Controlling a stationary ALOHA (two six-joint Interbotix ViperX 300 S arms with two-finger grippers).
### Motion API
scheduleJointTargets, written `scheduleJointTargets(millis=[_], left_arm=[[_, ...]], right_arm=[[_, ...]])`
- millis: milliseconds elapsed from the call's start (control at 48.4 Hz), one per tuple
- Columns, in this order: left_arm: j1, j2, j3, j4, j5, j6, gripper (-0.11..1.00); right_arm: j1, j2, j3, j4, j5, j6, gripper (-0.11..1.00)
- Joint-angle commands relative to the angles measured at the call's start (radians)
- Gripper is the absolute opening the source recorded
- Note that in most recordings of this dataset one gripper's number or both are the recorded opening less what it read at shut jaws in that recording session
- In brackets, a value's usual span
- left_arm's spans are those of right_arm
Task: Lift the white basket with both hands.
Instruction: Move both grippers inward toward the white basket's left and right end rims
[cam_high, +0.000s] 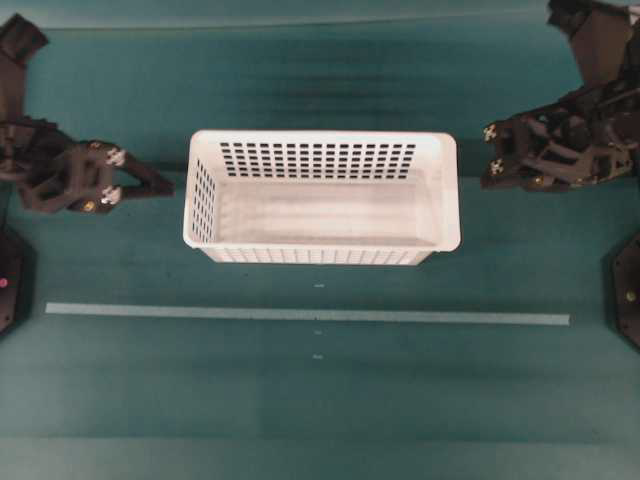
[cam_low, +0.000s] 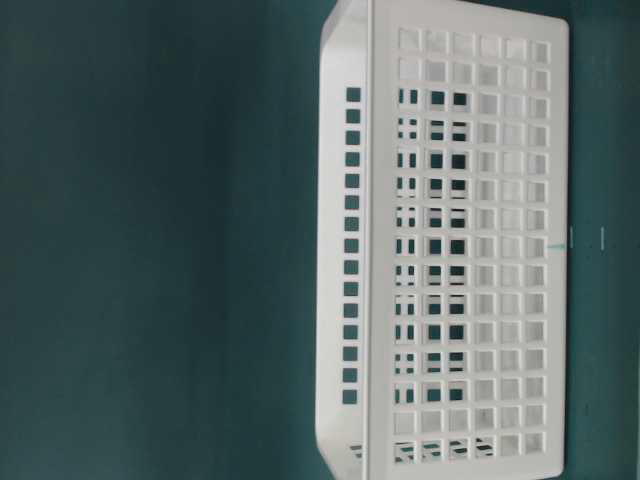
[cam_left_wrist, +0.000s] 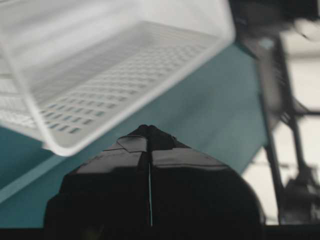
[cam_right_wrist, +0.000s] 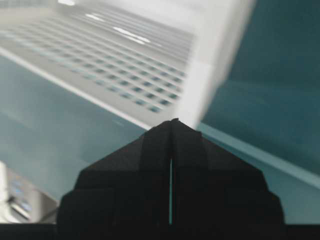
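White basket (cam_high: 322, 198) lies long-axis left-right at frame centre, between left gripper (cam_high: 160, 186) and right gripper (cam_high: 492, 160); both pressed together, empty, apart from its ends.

In the overhead view the left gripper (cam_high: 165, 186) sits at the left edge of the frame, pointing toward the centre with its jaws pressed together and nothing between them. The right gripper (cam_high: 487, 170) sits at the upper right, angled inward toward the centre, jaws likewise closed and empty.
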Motion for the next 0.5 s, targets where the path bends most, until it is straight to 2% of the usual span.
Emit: scheduleJointTargets(millis=[0,103,248,475], left_arm=[[0.029,0.023,-0.049,0.005,0.046,-0.029,-0.06],[0.043,0.046,-0.078,0.009,0.127,-0.052,-0.06],[0.048,0.092,-0.098,0.009,0.258,-0.058,-0.06],[0.048,0.140,-0.129,0.009,0.278,-0.060,-0.06]], right_arm=[[-0.003,0.041,-0.051,-0.011,0.077,0.006,-0.02],[-0.005,0.103,-0.109,-0.035,0.166,0.012,-0.02],[-0.018,0.184,-0.166,-0.109,0.241,0.012,-0.02],[-0.021,0.262,-0.215,-0.110,0.282,0.002,-0.02]])
